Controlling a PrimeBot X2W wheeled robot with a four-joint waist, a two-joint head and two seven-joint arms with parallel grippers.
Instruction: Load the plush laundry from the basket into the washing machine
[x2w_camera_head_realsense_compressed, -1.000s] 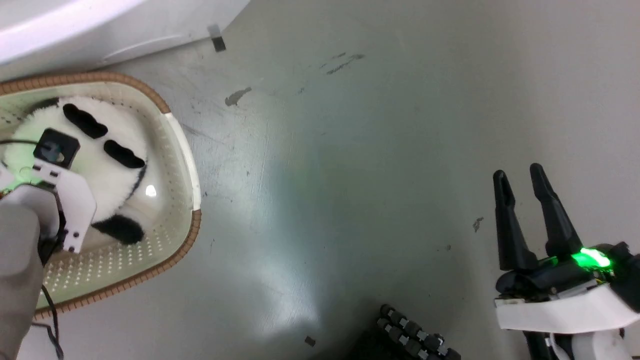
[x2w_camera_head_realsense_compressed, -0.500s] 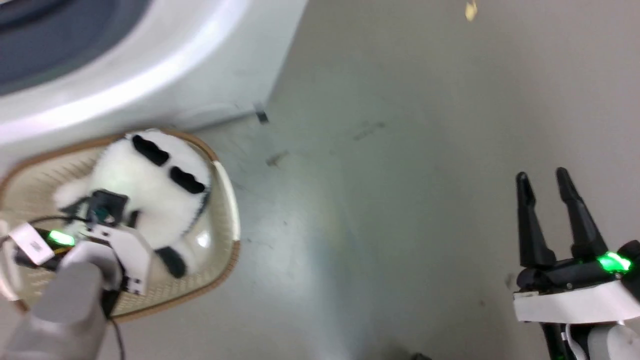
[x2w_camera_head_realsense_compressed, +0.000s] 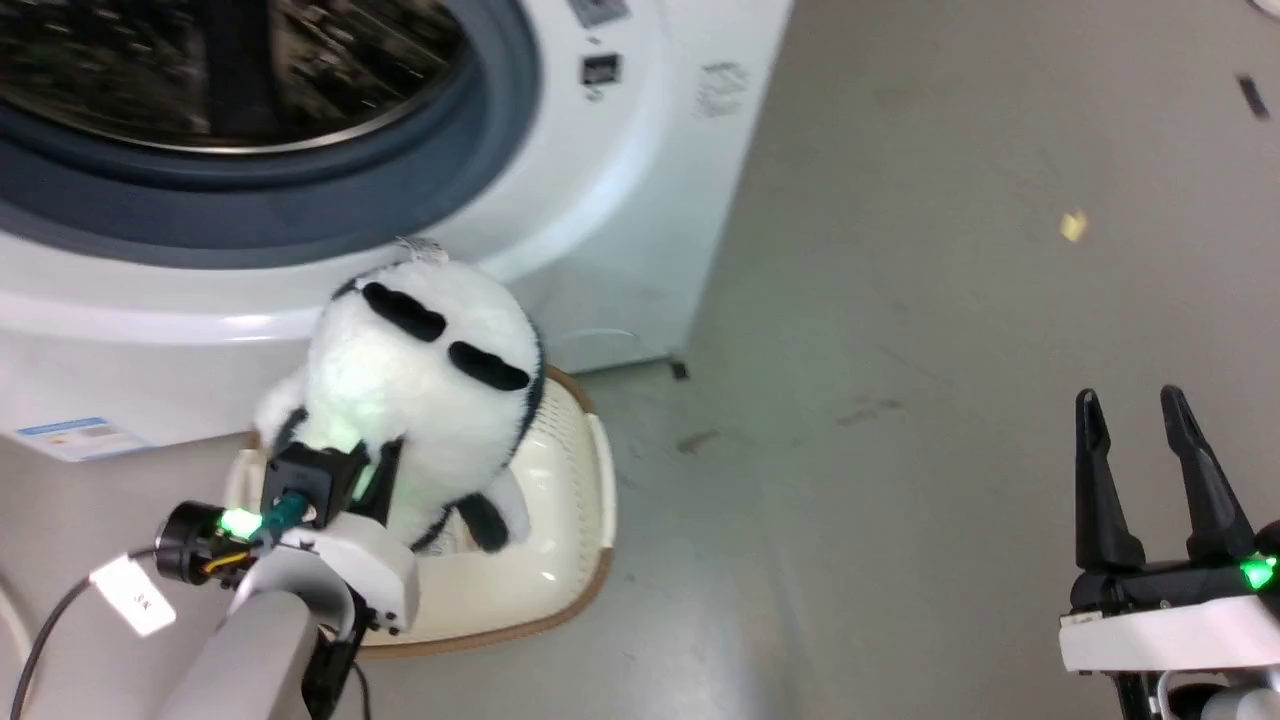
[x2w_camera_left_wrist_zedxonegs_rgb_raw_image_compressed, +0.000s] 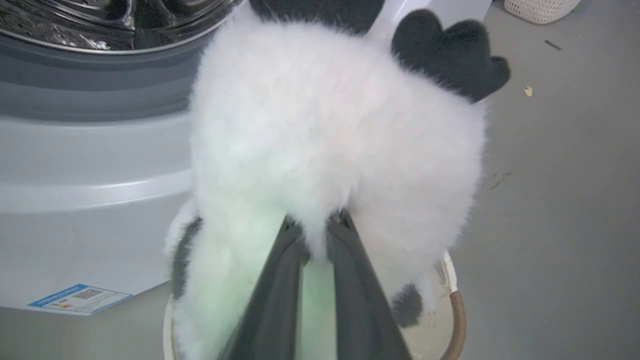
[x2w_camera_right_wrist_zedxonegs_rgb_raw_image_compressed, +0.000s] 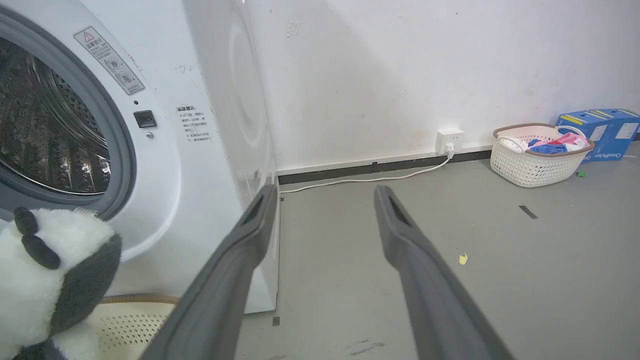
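Note:
The fluffy white panda (x2w_camera_head_realsense_compressed: 420, 400) hangs upright over the cream basket (x2w_camera_head_realsense_compressed: 570, 560), its lower black limb just above the basket floor. My left gripper (x2w_camera_left_wrist_zedxonegs_rgb_raw_image_compressed: 316, 227) is shut on the panda's white fur (x2w_camera_left_wrist_zedxonegs_rgb_raw_image_compressed: 325, 140), the fingertips buried in the plush. Just behind and above stands the white washing machine (x2w_camera_head_realsense_compressed: 620, 180), its grey gasket and steel drum (x2w_camera_left_wrist_zedxonegs_rgb_raw_image_compressed: 75, 20) open. At the lower right, my right gripper (x2w_camera_head_realsense_compressed: 1130, 405) is open over bare floor with nothing between its fingers (x2w_camera_right_wrist_zedxonegs_rgb_raw_image_compressed: 240, 240). The right wrist view shows the panda (x2w_camera_right_wrist_zedxonegs_rgb_raw_image_compressed: 45, 280) below the drum opening, over the basket (x2w_camera_right_wrist_zedxonegs_rgb_raw_image_compressed: 130, 315).
A blue-and-white label (x2w_camera_head_realsense_compressed: 75, 438) sits on the washer's lower front. Against the far wall stand a second basket with coloured clothes (x2w_camera_right_wrist_zedxonegs_rgb_raw_image_compressed: 540, 152), blue boxes (x2w_camera_right_wrist_zedxonegs_rgb_raw_image_compressed: 600, 130) and a socket with a white cable (x2w_camera_right_wrist_zedxonegs_rgb_raw_image_compressed: 450, 140). Grey floor spreads to the washer's right, with a yellow scrap (x2w_camera_head_realsense_compressed: 1073, 225).
The head camera has tilted up, bringing the washer's drum into view. My left gripper has lifted the panda from lying in the basket to hanging above it. The right gripper stays open.

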